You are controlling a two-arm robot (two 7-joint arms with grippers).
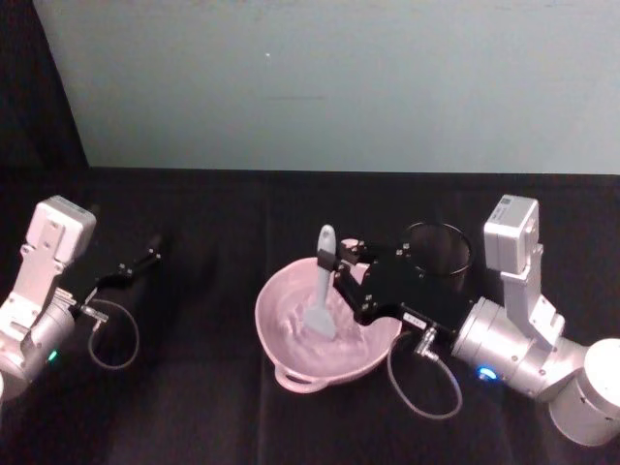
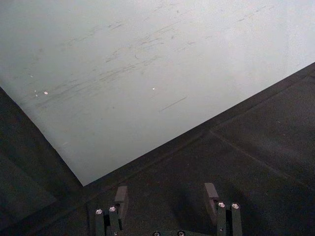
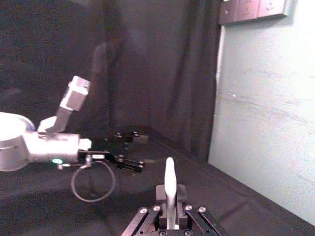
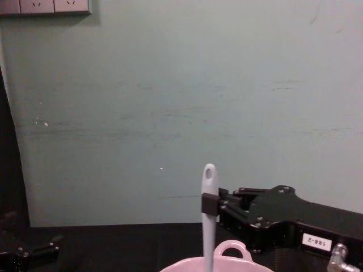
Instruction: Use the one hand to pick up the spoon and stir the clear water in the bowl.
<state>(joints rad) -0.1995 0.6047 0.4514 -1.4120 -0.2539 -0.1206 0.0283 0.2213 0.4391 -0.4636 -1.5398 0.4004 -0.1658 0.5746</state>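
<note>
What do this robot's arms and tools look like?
The left arm and right arm are silver-grey with rounded joints and boxy pale wrist modules. The right tool is black, angular, flat-fingered, with silver screws and a white number label; the left tool is black too. A thin cable loop hangs by each wrist.

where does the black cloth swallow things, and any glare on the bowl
Head view: the black wire-mesh cup and the parked left gripper nearly merge with the black tablecloth; the black angular right gripper, shut on the white plastic spoon, reads best over the pale pink round bowl, which shows no hot spot. Chest view: the spoon stands out against the pale wall.
</note>
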